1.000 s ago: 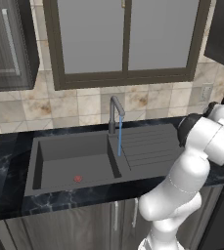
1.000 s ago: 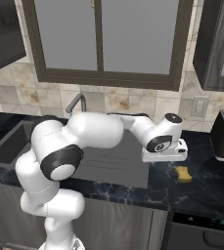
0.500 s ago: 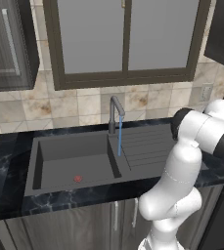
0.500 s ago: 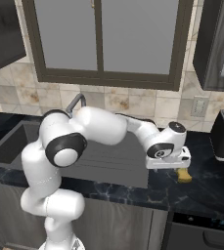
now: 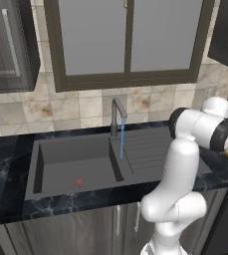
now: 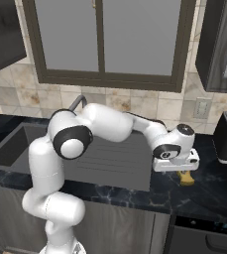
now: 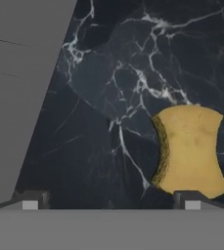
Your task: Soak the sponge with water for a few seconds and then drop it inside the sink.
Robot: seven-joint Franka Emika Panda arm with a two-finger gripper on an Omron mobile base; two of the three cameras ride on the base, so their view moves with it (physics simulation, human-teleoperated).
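A white robot arm is reaching to the right over a black marbled countertop (image 6: 214,191). Its gripper (image 7: 111,201) is hanging with jaws spread wide, gripping nothing. A small yellow sponge (image 7: 190,151) is lying flat on the countertop near its front edge, just beyond one fingertip (image 7: 191,200) and to the right of the sink's ribbed drainboard. Farther left, the dark grey sink (image 5: 75,167) is sitting in the countertop, and a thin blue stream of water (image 5: 122,142) is falling from the faucet (image 5: 117,113) at the sink's back edge.
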